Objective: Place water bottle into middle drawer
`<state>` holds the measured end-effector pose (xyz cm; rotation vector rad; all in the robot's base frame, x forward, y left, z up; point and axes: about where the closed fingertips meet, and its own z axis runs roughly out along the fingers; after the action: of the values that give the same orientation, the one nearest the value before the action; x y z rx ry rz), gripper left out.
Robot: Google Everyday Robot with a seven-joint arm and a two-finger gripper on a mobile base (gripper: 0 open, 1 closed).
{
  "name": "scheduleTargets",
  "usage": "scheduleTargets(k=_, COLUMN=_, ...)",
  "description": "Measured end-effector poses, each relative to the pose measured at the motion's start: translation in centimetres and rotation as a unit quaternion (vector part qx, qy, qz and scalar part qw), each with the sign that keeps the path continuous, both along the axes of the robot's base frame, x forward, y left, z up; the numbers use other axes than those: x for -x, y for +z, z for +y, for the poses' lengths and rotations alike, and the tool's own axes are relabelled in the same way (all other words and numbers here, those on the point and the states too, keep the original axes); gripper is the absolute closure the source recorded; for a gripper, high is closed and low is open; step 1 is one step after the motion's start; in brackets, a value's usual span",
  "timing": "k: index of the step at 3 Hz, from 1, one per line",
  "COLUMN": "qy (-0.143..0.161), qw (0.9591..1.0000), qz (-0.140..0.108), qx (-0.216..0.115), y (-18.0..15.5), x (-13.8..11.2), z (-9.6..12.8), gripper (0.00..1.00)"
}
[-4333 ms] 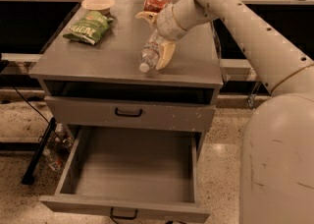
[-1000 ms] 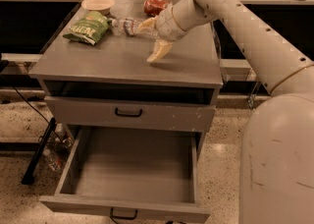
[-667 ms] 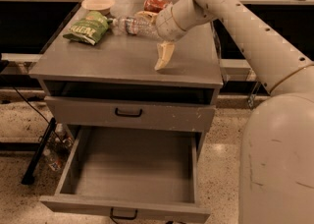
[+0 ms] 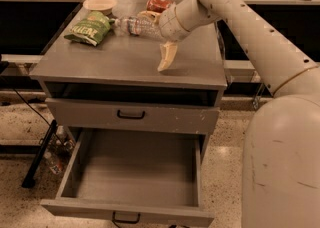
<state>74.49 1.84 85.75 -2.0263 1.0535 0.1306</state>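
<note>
Water bottle (image 4: 135,26): clear ribbed plastic, glossy.
Claw (image 4: 160,37), over the desk's right-centre: cream plastic, smooth, matt.
Desk (image 4: 100,62), middle drawer (image 4: 135,174): grey, matt, lightly scuffed.
Snack bag (image 4: 89,28): green, crinkled, glossy.
Floor (image 4: 30,202): speckled stone, slight sheen.

The water bottle (image 4: 134,26) has left the middle of the cabinet top (image 4: 110,62) — some seconds ago it lay there tilted, now it is sideways, further back and to the left, with its white cap near the green chip bag (image 4: 87,28). Whether it touches the top, I cannot tell. The gripper (image 4: 161,39) has stayed in place — it is now at the bottle's base, over the right-centre of the top.
</note>
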Motion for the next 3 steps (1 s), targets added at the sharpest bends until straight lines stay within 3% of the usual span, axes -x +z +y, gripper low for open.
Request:
scheduleTargets(k=1, qy=0.014, qw=0.9997, qz=0.008, qx=0.02, y=-0.7, x=-1.1, z=0.6, gripper=0.0)
scheduleTargets(k=3, qy=0.022, qw=0.9997, qz=0.004, qx=0.012, y=1.5, x=-0.2, z=0.7, gripper=0.0)
